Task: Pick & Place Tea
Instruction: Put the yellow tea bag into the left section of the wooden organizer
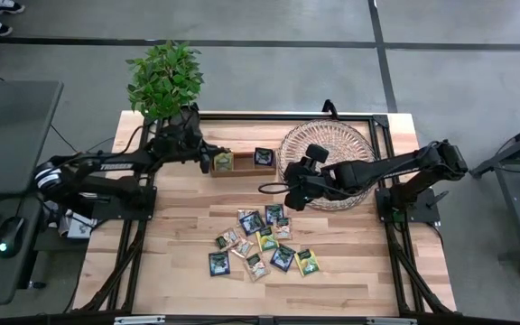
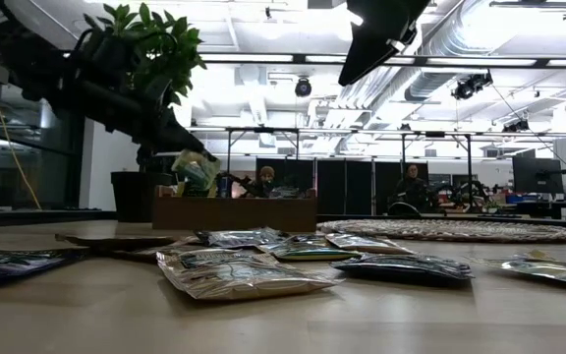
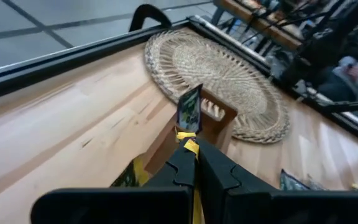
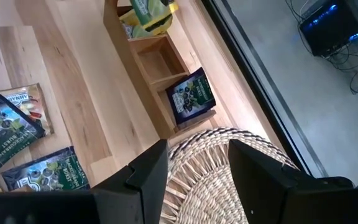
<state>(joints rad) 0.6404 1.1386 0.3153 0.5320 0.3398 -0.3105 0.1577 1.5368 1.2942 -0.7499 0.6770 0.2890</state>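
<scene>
Table: pale wood planks, black frame.
Tray: round, woven wicker, flat, at far right of table.
Box: narrow wood, 3 compartments, just left of tray. Dark sachet stands in the end nearest tray; middle compartment bare wood.
Plant: leafy green, dark pot, far left corner.
Sachets: small flat squares, glossy foil, approx a dozen loose in a cluster mid-table, near side of box; yellow-green, navy, beige mixed. Writing on a navy one partly legible: "BURST"; rest unreadable.
Left gripper: over box's left end, fingers pinched on a yellow-green sachet, which sits at that end compartment.
Right gripper: fingers apart, holding nothing, over tray's left edge; loose sachets lie nearer the front, well apart from it.
</scene>
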